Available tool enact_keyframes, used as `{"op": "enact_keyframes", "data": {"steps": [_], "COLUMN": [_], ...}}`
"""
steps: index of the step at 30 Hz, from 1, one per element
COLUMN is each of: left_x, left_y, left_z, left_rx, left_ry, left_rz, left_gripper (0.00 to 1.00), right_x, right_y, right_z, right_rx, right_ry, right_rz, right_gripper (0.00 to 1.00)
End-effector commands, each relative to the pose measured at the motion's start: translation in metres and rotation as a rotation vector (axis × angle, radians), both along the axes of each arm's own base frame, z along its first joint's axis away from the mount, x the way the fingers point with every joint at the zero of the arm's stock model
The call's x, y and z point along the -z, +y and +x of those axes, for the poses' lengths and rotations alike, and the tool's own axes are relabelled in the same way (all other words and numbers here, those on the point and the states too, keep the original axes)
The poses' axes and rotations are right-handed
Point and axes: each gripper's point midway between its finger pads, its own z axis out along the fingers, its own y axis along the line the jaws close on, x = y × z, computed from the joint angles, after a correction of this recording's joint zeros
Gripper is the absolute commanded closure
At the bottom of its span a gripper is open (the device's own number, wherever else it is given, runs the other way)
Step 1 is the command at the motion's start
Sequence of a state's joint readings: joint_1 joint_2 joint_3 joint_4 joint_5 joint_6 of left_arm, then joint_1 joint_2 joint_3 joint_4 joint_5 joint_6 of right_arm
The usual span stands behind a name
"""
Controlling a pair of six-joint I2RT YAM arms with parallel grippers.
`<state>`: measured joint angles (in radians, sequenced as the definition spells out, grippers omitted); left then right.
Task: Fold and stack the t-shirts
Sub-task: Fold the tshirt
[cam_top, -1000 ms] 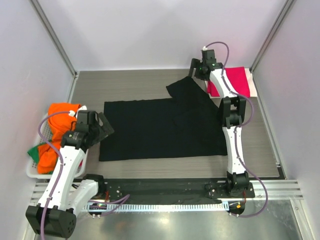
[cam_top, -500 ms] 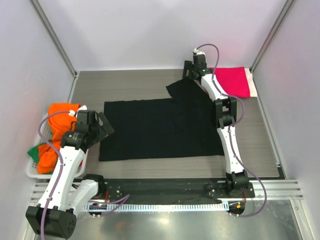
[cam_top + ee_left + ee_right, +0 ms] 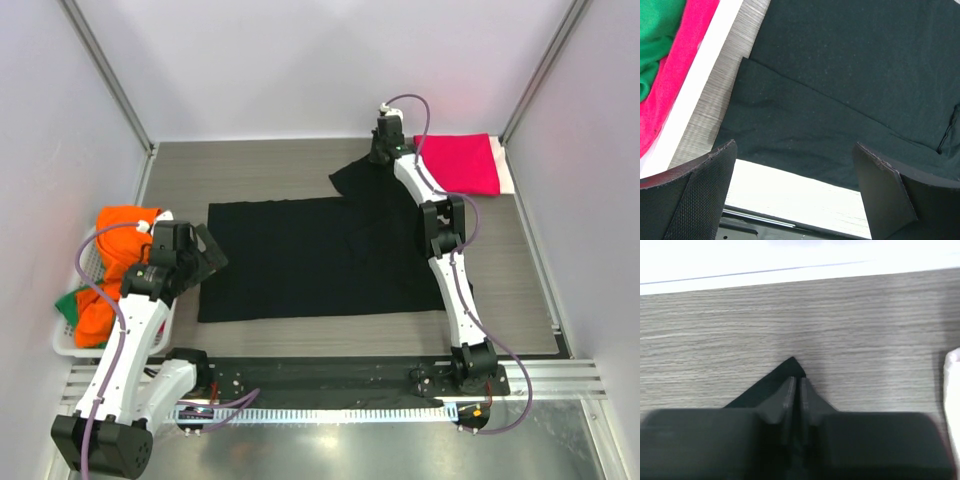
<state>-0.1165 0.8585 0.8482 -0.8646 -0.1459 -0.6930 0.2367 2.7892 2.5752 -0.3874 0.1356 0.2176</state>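
Judged limp and light, the black t-shirt (image 3: 300, 260) is pinched at its far corner by the right gripper (image 3: 794, 382), while the left gripper (image 3: 795, 155) is spread over its left edge.

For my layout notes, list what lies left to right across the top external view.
white basket → left gripper → black t-shirt → crimson-pink t-shirt. The right gripper overlaps the black t-shirt, so it is omitted.

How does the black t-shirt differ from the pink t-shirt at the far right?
The black t-shirt lies spread wide across the table; the pink t-shirt is folded into a small rectangle. The right fingers pinch a corner of the black t-shirt; nothing holds the pink one. Both are plain, single-coloured cloth.
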Motion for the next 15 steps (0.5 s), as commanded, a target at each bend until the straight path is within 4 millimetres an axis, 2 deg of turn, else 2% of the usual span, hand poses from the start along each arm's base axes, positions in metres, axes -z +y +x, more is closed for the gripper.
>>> {"op": "enact_keyframes", "data": {"steps": [1, 3, 4, 5, 6, 7, 10, 11, 12, 13, 14, 15], "left_x": [-0.007, -0.006, -0.005, -0.004, -0.004, -0.003, -0.005, -0.016, -0.009, -0.010, -0.010, -0.009], "left_y": [0.000, 0.000, 0.002, 0.001, 0.000, -0.001, -0.006, -0.007, -0.009, -0.010, -0.012, -0.013], "left_z": [0.005, 0.005, 0.006, 0.008, 0.011, 0.014, 0.031, 0.040, 0.049, 0.056, 0.073, 0.082], "left_rx": [0.017, 0.015, 0.007, 0.008, 0.010, 0.014, 0.013, 0.009, 0.011, 0.013, 0.015, 0.017], "left_ry": [-0.040, -0.038, -0.035, -0.032, -0.034, -0.032, -0.019, -0.038, 0.003, 0.008, 0.035, 0.049], "left_rz": [0.011, 0.014, 0.017, 0.016, 0.012, 0.009, -0.005, -0.011, -0.008, -0.008, -0.003, 0.004], "left_gripper": [0.02, 0.02, 0.02, 0.03, 0.03, 0.04, 0.05, 0.05, 0.05, 0.05, 0.06, 0.06], "right_x": [-0.003, -0.010, -0.031, -0.040, -0.042, -0.075, -0.100, -0.129, -0.131, -0.138, -0.154, -0.158], "right_y": [-0.003, -0.009, -0.015, -0.018, -0.027, -0.031, -0.047, -0.052, -0.055, -0.063, -0.067, -0.070], "right_z": [-0.003, -0.005, -0.004, -0.005, -0.007, -0.009, -0.017, -0.021, -0.026, -0.029, -0.035, -0.039], "right_rx": [0.039, 0.054, 0.070, 0.079, 0.095, 0.109, 0.135, 0.146, 0.150, 0.160, 0.167, 0.172], "right_ry": [-0.003, -0.006, -0.032, -0.043, -0.035, -0.076, -0.092, -0.129, -0.123, -0.126, -0.141, -0.143], "right_rz": [-0.027, -0.054, -0.059, -0.061, -0.067, -0.059, -0.066, -0.059, -0.062, -0.059, -0.056, -0.059], "right_gripper": [0.92, 0.99, 0.99, 0.99, 0.99, 0.99, 0.99, 0.99, 0.99, 0.99, 0.99, 0.99]}}
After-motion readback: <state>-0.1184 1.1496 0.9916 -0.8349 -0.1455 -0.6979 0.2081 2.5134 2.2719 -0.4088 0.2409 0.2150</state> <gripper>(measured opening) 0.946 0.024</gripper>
